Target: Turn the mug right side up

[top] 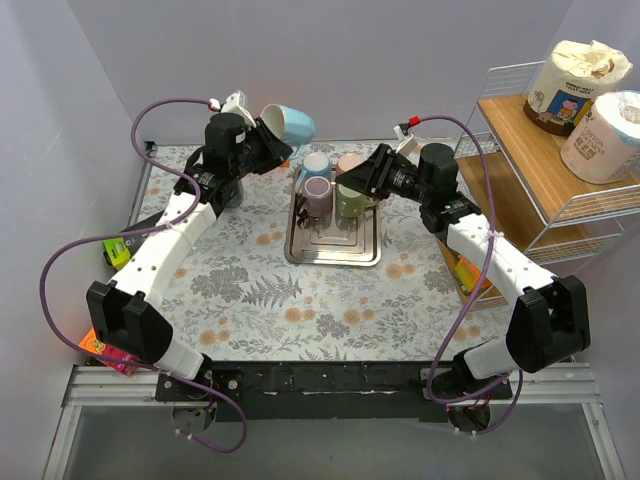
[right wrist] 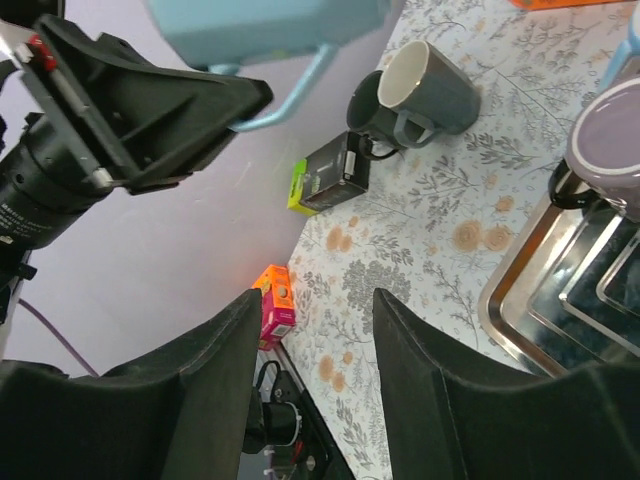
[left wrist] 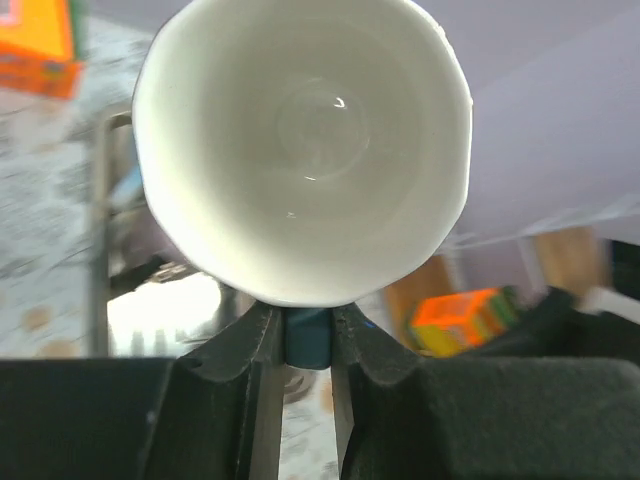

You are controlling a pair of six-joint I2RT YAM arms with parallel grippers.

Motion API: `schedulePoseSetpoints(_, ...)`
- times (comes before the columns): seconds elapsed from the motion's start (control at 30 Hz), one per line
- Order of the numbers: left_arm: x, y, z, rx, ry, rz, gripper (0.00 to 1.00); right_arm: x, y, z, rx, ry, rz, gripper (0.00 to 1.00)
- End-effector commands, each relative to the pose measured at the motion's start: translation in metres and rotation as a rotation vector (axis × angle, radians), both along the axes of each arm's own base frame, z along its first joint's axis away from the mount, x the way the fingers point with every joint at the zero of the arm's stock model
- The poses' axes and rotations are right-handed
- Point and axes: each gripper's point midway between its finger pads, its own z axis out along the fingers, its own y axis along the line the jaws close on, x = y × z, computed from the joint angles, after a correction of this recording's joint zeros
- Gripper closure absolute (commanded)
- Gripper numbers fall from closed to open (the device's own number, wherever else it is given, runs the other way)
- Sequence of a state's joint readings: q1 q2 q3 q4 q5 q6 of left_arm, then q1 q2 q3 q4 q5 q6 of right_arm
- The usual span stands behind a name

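The light blue mug (top: 288, 123) hangs in the air above the table's far left part, tipped on its side with its white mouth facing the left wrist camera (left wrist: 300, 150). My left gripper (top: 268, 140) is shut on the mug's blue handle (left wrist: 307, 335), pinched between both fingers. The right wrist view shows the same mug (right wrist: 265, 30) from below, its thin handle in the left arm's jaws. My right gripper (top: 352, 185) hovers open by the tray's right side, close to a green mug (top: 351, 200); nothing sits between its fingers (right wrist: 318, 330).
A steel tray (top: 333, 250) holds several mugs, among them a purple one (top: 317, 195). Two grey mugs (right wrist: 425, 85) stand on the floral cloth far left. Small boxes (top: 118, 250) sit at the left edge. A wire rack (top: 560, 215) with paper rolls stands right.
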State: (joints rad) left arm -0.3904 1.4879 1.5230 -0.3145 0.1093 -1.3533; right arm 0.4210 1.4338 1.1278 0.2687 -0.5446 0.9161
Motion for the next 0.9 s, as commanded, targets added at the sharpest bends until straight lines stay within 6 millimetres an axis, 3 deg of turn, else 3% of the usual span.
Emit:
schedulePoseSetpoints(0.0,0.011,0.053,-0.018,0.264,0.006,0.201,1.00,0.000,-0.009,0.017,-0.043,-0.065,-0.037,0.44)
schedulePoseSetpoints(0.13,0.021,0.077,-0.055,0.433,0.069,0.287,1.00,0.001,-0.008,0.009,-0.064,-0.039,-0.033,0.45)
schedulePoseSetpoints(0.3,0.028,0.081,-0.092,0.496,0.110,0.289,1.00,0.004,-0.013,0.003,-0.111,-0.036,-0.064,0.45)
schedulePoseSetpoints(0.4,0.035,0.080,-0.114,0.532,0.146,0.282,1.00,0.005,-0.019,0.009,-0.128,-0.074,-0.095,0.45)
schedulePoseSetpoints(0.53,0.052,0.081,-0.143,0.617,0.177,0.281,1.00,0.005,-0.022,0.006,-0.153,-0.076,-0.104,0.45)
schedulePoseSetpoints(0.57,0.059,0.081,-0.142,0.632,0.171,0.290,1.00,0.004,-0.022,0.004,-0.156,-0.069,-0.103,0.45)
schedulePoseSetpoints(0.6,0.065,0.083,-0.159,0.677,0.199,0.285,1.00,0.003,-0.023,0.003,-0.155,-0.062,-0.104,0.45)
schedulePoseSetpoints(0.87,0.084,0.080,-0.192,0.738,0.233,0.273,1.00,-0.001,-0.022,0.001,-0.153,-0.067,-0.084,0.45)
